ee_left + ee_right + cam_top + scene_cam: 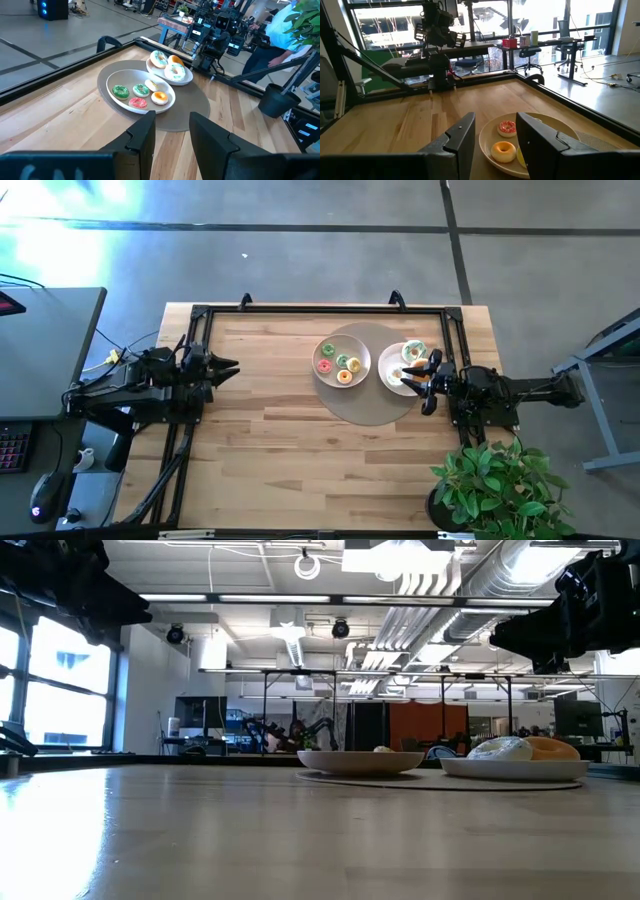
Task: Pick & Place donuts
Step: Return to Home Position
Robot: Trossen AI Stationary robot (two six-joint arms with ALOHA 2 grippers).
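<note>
Several small donuts [140, 90], iced green, red, orange and white, lie in the round beige plate [326, 372]. More donuts [175, 71], white-iced and orange, lie on the round white plate [390, 378] beside it. In the low view only the white plate's donuts [500, 749] show clearly. My right gripper [420, 380] hangs open above the white plate; its wrist view shows a pink donut [507, 128] and a yellow one [503, 151] in the beige plate ahead. My left gripper [228, 367] waits open at the table's left side, pointing toward the plates.
Both plates sit on a round tan mat [372, 408] at the far right of the wooden table. A black rail frame [300, 308] runs along the table's edges. A potted plant [500, 485] stands by the near right corner. Bare wood lies between the left gripper and the plates.
</note>
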